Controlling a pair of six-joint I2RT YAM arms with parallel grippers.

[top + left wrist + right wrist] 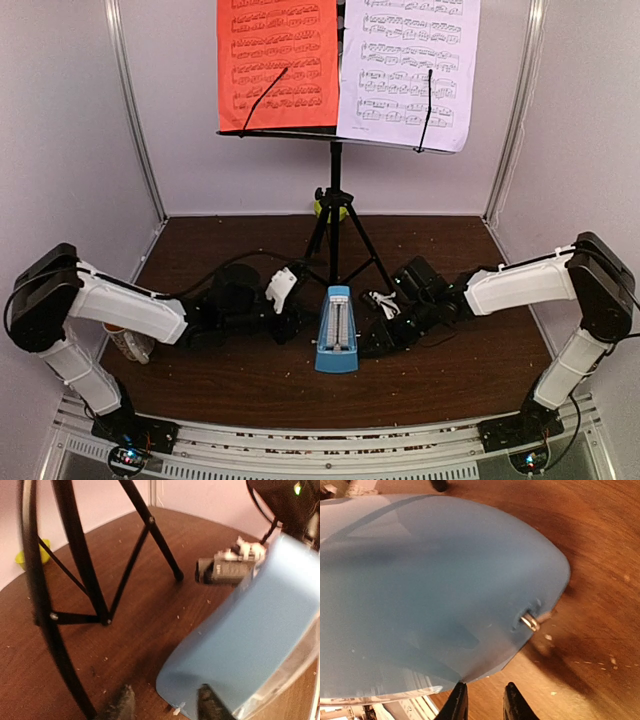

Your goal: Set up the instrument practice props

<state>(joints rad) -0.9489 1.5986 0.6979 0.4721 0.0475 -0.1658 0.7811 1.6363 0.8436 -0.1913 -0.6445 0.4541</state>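
The left arm (125,310) and the right arm (515,285) both have smooth white shells between chunky black joints, with thin black cables (215,268) trailing along them. Their black bases (150,435), at the near edge of the tabletop (450,380), carry small coloured lights (125,458). The left hand (165,707) ends in dark, blunt fingers (122,705), and the right hand (484,705) also ends in two dark fingers.
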